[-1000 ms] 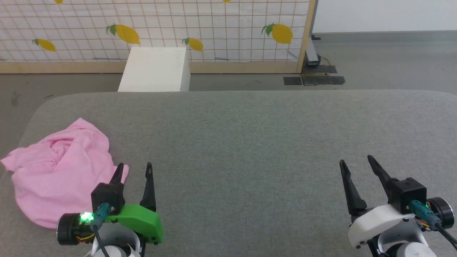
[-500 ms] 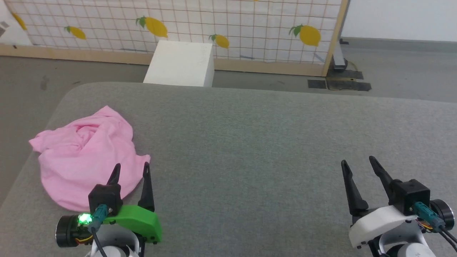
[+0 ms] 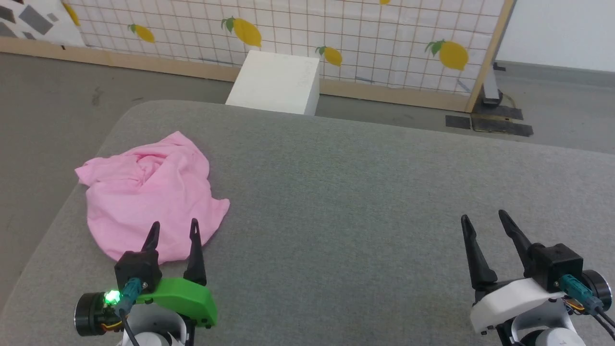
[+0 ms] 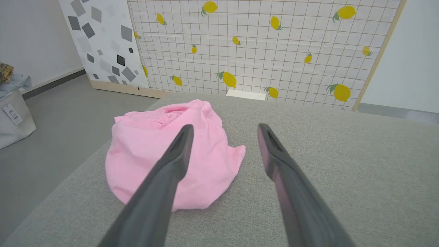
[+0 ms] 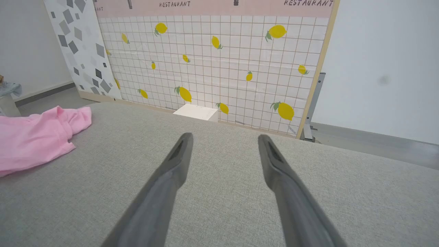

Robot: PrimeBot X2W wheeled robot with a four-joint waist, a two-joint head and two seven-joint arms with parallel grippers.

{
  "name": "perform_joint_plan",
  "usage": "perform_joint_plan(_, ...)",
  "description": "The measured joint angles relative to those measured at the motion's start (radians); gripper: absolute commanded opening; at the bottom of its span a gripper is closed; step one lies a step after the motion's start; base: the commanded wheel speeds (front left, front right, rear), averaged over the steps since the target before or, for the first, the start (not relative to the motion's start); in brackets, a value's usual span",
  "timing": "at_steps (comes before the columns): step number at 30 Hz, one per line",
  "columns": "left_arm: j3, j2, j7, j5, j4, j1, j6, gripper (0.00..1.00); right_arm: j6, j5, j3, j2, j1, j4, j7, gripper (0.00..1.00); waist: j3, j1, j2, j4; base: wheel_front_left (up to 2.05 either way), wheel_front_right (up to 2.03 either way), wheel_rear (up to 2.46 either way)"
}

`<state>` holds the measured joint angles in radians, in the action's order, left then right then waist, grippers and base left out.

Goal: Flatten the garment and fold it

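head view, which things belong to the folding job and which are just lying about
For the job: garment, crumpled on the grey surface; left pincer, right pincer, both open.
Just lying about: white box, lemon-print screen, beyond the surface.

We counted one garment (image 3: pixel 149 202) at the left, one white box (image 3: pixel 276 81) far off, and our two grippers: left gripper (image 3: pixel 174 222), right gripper (image 3: pixel 483 215).
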<state>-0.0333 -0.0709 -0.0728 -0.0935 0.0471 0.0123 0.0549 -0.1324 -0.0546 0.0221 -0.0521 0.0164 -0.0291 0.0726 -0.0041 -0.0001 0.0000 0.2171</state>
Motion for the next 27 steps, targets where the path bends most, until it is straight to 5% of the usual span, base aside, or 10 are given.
perform_joint_plan(27,-0.026,-0.020,-0.045,-0.058,0.014,0.000,0.051,1.00,0.000,-0.027,0.003,0.000,0.000,-0.018,0.051,1.00,0.001,0.0000,0.0000,0.134,0.00,0.00,0.00)
